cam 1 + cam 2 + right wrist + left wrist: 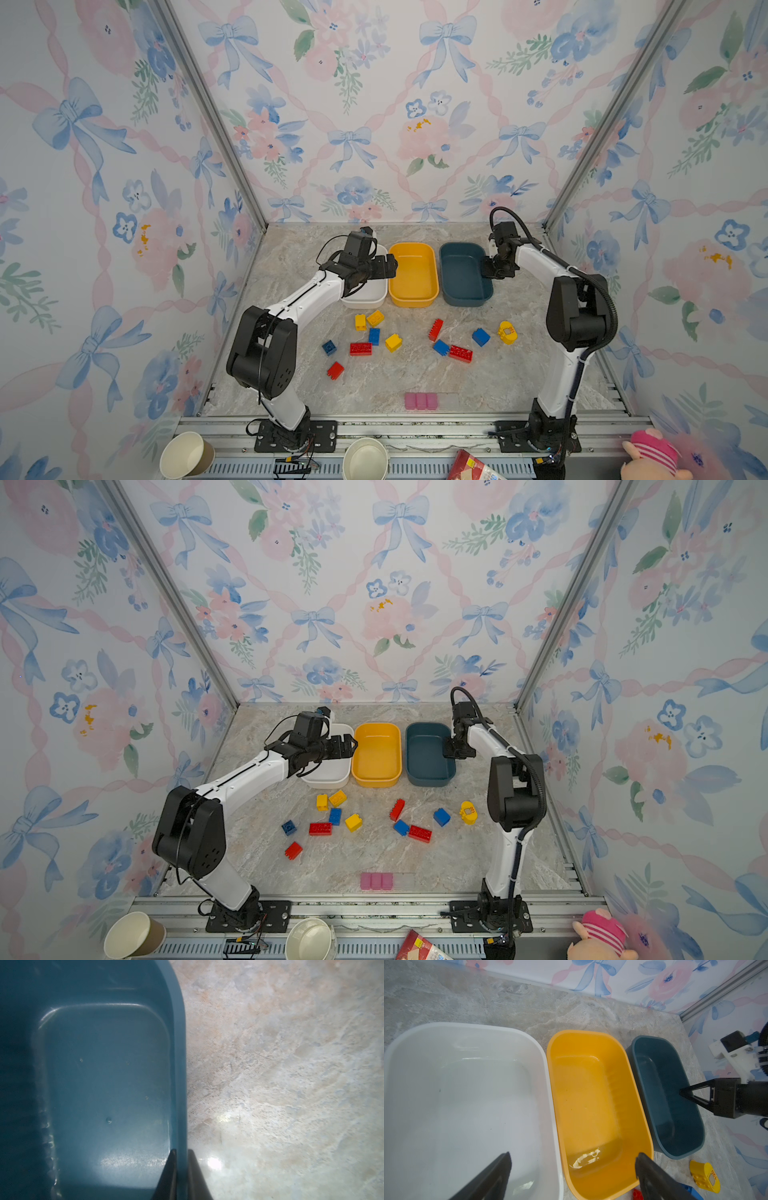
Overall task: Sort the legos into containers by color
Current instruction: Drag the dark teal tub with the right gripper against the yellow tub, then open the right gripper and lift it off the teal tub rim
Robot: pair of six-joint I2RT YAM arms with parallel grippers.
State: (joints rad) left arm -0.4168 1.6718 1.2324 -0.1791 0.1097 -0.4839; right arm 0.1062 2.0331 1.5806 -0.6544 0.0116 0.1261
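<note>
Teal tub [179, 1064]: empty; the right gripper [182, 1152] pinches its side wall at the rim, one finger inside, one outside.
Left gripper [573, 1154]: spread wide, holding nothing, above where white tub [467, 1026] meets yellow tub [591, 1032].
Legos [393, 342]: all loose on the marble table [415, 374], in front of the tubs.
Doing it well: if shifting the tub, slide it low and slowly so the thin wall does not slip from the grip; stop short of the legos.

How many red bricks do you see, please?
4: square brick frontmost, long brick behind it, slanted brick in the middle, second long brick to its right. None seems hidden.
</note>
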